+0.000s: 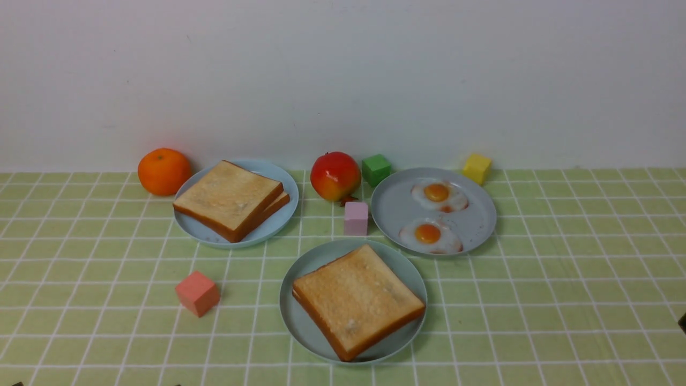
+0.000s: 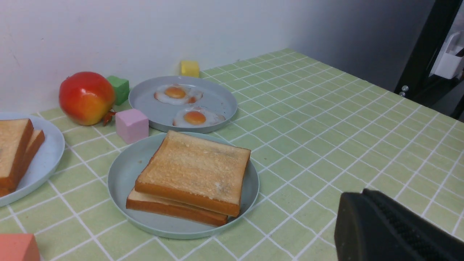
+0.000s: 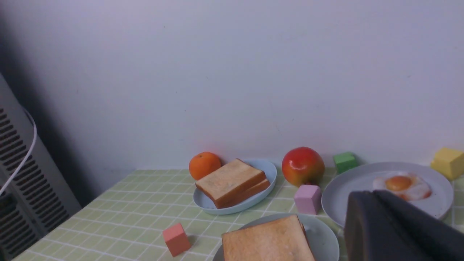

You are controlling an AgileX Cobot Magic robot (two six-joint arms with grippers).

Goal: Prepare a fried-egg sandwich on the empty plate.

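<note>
golden-topped sandwich [image 2: 188, 181], two stacked slices, is sitting on the teal plate [image 2: 123, 174]; no egg is showing between them. two spare eggs [image 1: 431, 235] are lying on the grey plate [image 1: 391, 214] just behind the teal plate. left gripper [image 2: 362, 217] is hanging closed and empty, apart from the teal plate; right gripper [image 3: 373, 221]: grip is not showing. top slice [image 2: 197, 165] is sitting skewed: a passing arm could be knocking it off.

Three plates: the teal plate [image 1: 305, 262] and two behind it. Four toast slices [image 2: 195, 170]: two stacked on the teal plate, two behind-left of it. Two fried eggs [image 1: 437, 194] show behind-right of it. Four cubes [image 1: 197, 293], one orange [image 1: 163, 171], one red fruit [image 1: 335, 176].
</note>
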